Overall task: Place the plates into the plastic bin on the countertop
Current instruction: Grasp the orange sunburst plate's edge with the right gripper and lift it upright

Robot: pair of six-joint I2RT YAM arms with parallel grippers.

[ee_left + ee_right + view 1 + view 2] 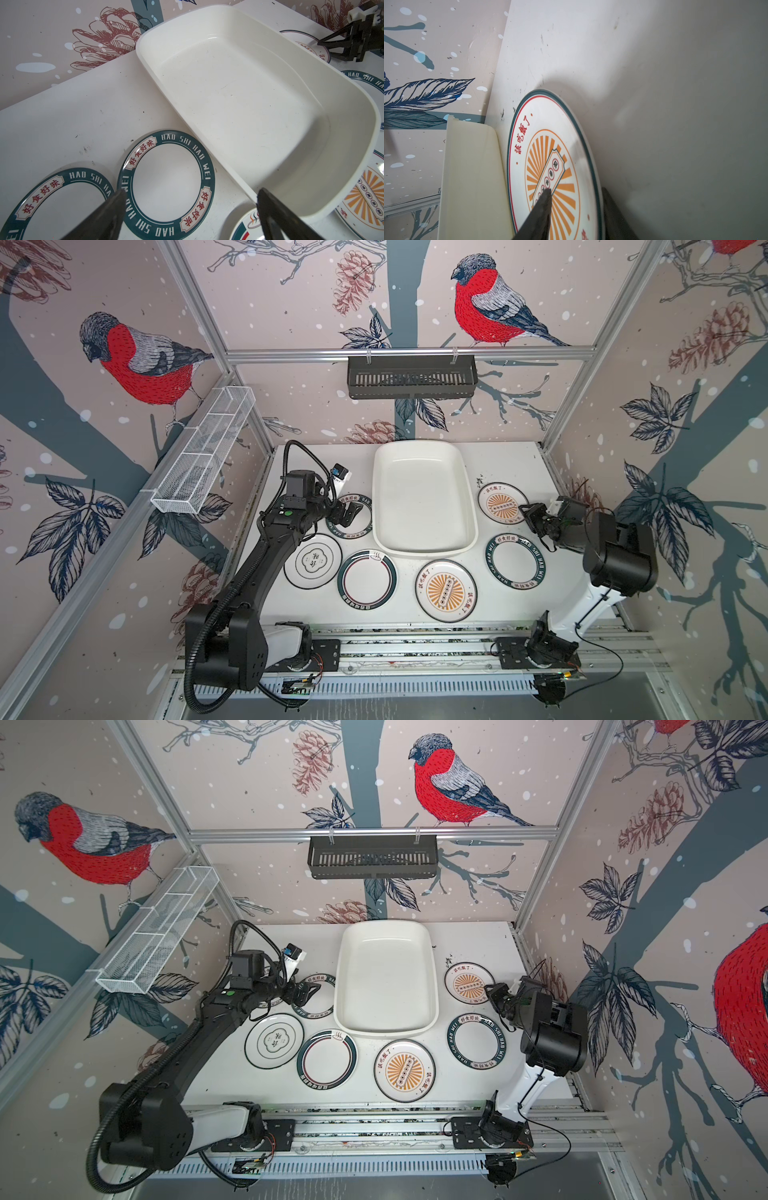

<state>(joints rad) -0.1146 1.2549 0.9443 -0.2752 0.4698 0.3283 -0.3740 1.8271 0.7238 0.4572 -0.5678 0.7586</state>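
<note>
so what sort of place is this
Probably a robot test cell, not a real kitchen: aluminium frame rails edge printed bird wall panels, and two robot arms stand at a white countertop with plates and a plastic bin.

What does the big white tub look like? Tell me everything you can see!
The plastic bin is a shallow, glossy white tub, rectangular with rounded corners and a flared rim. It looks like plastic with faint scuffs inside. It sits upright and empty on the countertop, toward the back middle, with plates lying close around its sides and front.
</note>
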